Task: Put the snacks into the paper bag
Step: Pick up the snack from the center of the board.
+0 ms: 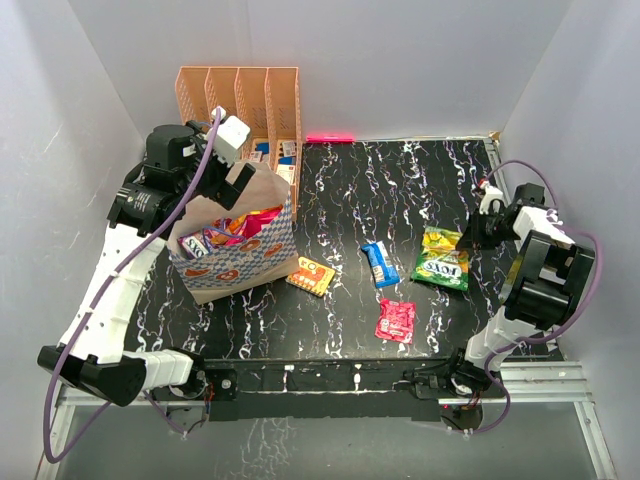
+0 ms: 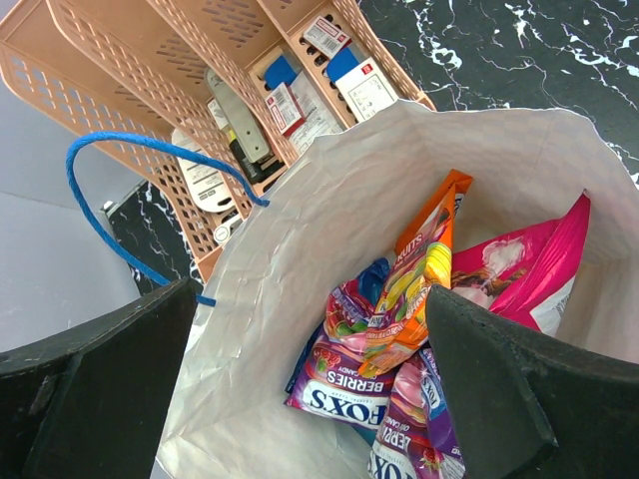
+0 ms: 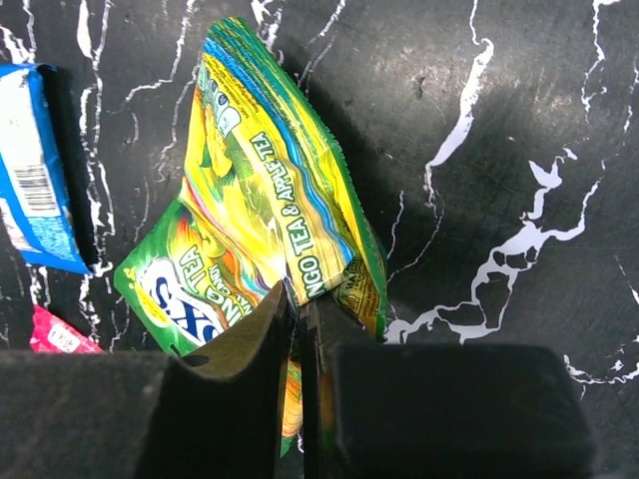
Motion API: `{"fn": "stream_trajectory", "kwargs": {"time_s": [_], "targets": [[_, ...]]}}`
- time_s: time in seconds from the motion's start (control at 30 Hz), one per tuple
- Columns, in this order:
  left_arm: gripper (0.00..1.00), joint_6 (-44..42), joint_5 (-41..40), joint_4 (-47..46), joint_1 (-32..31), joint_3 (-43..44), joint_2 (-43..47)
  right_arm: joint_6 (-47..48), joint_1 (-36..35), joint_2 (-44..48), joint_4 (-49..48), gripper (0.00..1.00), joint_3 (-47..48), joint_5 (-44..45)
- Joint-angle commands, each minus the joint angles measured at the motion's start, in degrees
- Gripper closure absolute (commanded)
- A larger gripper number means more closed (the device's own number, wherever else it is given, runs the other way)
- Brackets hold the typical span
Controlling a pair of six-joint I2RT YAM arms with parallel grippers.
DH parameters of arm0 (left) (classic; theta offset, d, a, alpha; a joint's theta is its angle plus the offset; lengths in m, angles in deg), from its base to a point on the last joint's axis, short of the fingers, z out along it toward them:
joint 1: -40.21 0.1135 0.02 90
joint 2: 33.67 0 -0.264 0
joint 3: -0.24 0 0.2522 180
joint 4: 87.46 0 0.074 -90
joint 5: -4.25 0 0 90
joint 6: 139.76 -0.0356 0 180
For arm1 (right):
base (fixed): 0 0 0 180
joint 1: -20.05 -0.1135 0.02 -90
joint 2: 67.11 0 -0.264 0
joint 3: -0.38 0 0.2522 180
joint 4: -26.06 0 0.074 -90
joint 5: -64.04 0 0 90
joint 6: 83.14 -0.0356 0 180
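Right wrist: right pincer (image 3: pixel 302 307) nips green-yellow packet (image 3: pixel 262 185) reading "APPLE TEA".

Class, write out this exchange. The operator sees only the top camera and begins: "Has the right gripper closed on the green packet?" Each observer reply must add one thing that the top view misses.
Observer: Yes. On the right wrist camera the right gripper is shut on the near edge of the green packet, which is creased there.
Operator: Is the left gripper holding anything?
Observer: No. Its wrist camera shows the left gripper wide open over the mouth of the bag, with nothing between its fingers.
Operator: What can you make out inside the bag?
Observer: A purple packet marked FOX'S BERRIES lies low in the bag, with an orange packet standing up behind it.
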Motion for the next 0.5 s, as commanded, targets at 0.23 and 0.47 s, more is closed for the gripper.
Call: {"fn": "stream_trajectory", "kwargs": {"time_s": [0.23, 0.47], "targets": [[0.02, 1.8, 4.16, -1.65, 0.35, 3.83, -0.03, -0.07, -0.19, 5.2, 7.2, 0.92, 9.11, -14.69], [0.02, 5.85, 15.16, -2.01, 0.27, 8.29, -2.01, -4.72, -2.64, 10.19, 5.12, 0.92, 13.25, -22.11]]}}
